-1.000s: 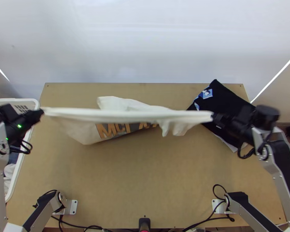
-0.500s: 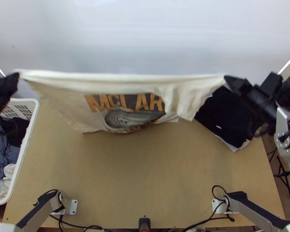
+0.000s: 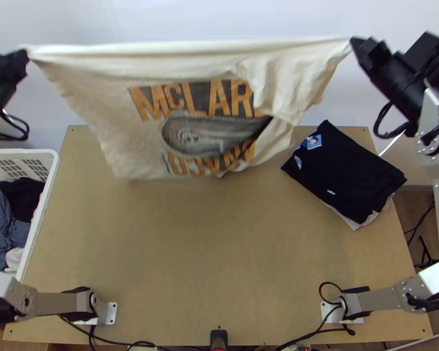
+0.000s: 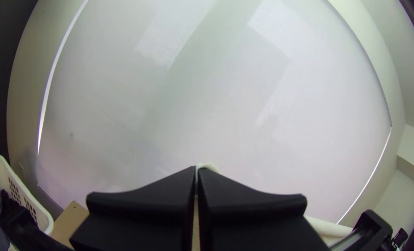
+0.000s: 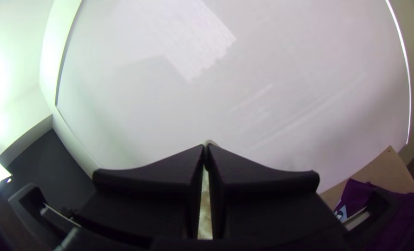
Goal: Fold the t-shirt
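Observation:
Stretched between both grippers, the cream t-shirt (image 3: 202,70) hangs in the air above the table's far part, its printed side toward the top view and its lower edge uneven. At its upper left corner my left gripper (image 3: 27,54) is shut on the fabric; the right gripper (image 3: 353,42) is shut on the upper right corner. The cloth near the right end hangs in folds. In the left wrist view a bit of shirt (image 4: 208,166) pokes out between the gripper's fingertips (image 4: 197,169). Cream cloth (image 5: 206,209) shows between the right gripper's fingers (image 5: 206,148) in the right wrist view.
A stack of folded dark clothes (image 3: 348,169) lies at the table's far right. The white basket (image 3: 51,169) with clothes stands at the left edge. Bare wooden table (image 3: 219,251) spreads in front of the shirt, and a pale wall rises behind.
Both grippers have gone up and apart with the t-shirt held, drawing its top edge higher in the top view. More of the print shows, and the dark stack is uncovered.

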You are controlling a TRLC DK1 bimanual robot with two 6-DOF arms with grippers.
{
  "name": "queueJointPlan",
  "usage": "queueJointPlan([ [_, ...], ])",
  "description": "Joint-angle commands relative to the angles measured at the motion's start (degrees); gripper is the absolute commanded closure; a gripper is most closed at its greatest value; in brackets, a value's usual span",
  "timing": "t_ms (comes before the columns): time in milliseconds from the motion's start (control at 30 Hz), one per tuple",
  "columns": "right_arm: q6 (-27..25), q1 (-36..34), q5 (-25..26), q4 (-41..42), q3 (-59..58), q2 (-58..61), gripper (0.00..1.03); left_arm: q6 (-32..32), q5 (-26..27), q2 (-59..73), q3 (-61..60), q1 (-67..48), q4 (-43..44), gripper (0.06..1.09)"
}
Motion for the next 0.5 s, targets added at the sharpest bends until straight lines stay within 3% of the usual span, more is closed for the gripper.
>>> queueJointPlan([
  [0, 0.1, -0.1, 0.6, -2.7, 8.7, 0.0, 1.0, -1.5, -1.8, 3.5, 14.7, -2.6, -4.3, 1.05],
  [200, 1.5, 0.3, 0.5, -5.9, 4.6, -14.5, 1.0, -4.2, -3.2, -9.2, 12.3, -1.1, -6.3, 1.05],
  [467, 1.9, 4.8, 0.4, -21.2, 8.5, -30.5, 1.0, -4.3, -3.3, -29.8, 7.0, 2.8, -10.6, 1.05],
])
